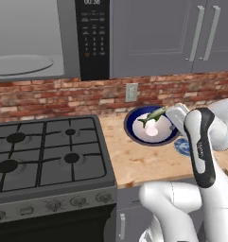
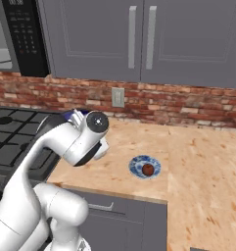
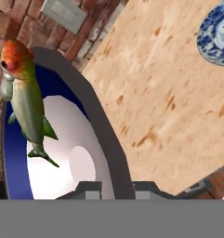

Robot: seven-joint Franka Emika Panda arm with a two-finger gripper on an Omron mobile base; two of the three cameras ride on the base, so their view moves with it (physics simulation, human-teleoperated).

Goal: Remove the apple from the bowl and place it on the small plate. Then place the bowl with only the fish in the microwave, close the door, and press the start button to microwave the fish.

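From the left base view, you have the bowl (image 1: 151,126) on the wooden counter (image 1: 134,160) right of the stove (image 1: 47,151), near the brick wall, with the fish (image 1: 152,116) lying across its far rim; the microwave (image 1: 49,38) hangs open above the stove, turntable bare. From the right base view, the apple (image 2: 148,169) already sits on the small plate (image 2: 144,166), well right of the arm, and grey cabinets (image 2: 139,39) run overhead. From the hand view, the gripper (image 3: 116,188) straddles the bowl's near rim, one fingertip (image 3: 88,190) inside and one outside; you cannot tell whether the fingers are pinching it yet. Judge the bowl stiff, smooth and likely slippery at a rim hold; it may tilt, and the light fish may slide. Keep it level; the counter is flat
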